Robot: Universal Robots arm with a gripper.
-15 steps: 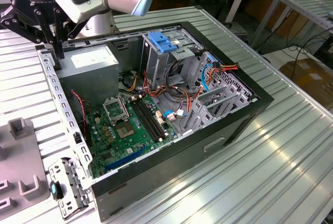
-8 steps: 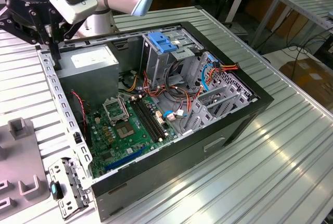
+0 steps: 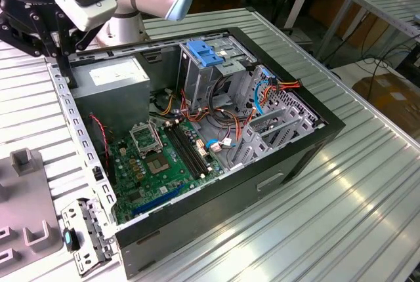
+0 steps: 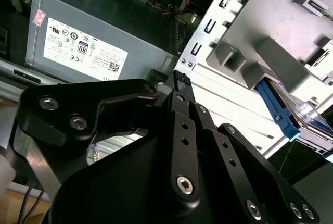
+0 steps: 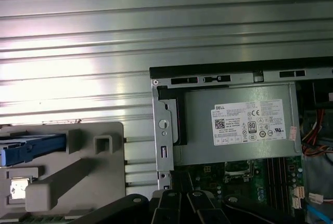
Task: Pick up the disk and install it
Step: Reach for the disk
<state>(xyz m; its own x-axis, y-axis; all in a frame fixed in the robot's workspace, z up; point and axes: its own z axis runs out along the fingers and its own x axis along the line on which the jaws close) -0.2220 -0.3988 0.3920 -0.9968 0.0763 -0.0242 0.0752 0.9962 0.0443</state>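
Disk (image 5: 32, 149), a flat slab edged in blue plastic, sits slotted in a grey moulded holder (image 5: 78, 174) with blocky ribs and square posts. The holder rests on the ribbed, shiny metal tabletop (image 3: 341, 216), just beside the open computer case (image 3: 282, 161), on the exterior view's left. In the second wrist view the disk's blue frame pokes out from under a grey ridge of the holder, with a sliver of silver metal beside it.

The black, bolted tool (image 4: 169, 84) hangs over the case's corner by the power box (image 5: 234, 148), well apart from the disk; it is shut. The power box is a plain grey steel block with a white label, seated against the perforated steel rim of the case.

Inside the case lie a green circuit board (image 3: 157, 164) with long black slots, red and orange cables (image 3: 233, 124), and a tall metal cage topped by a blue plastic latch (image 3: 207, 54). A small perforated metal bracket (image 3: 82, 236) lies on the tabletop near the case's front corner.
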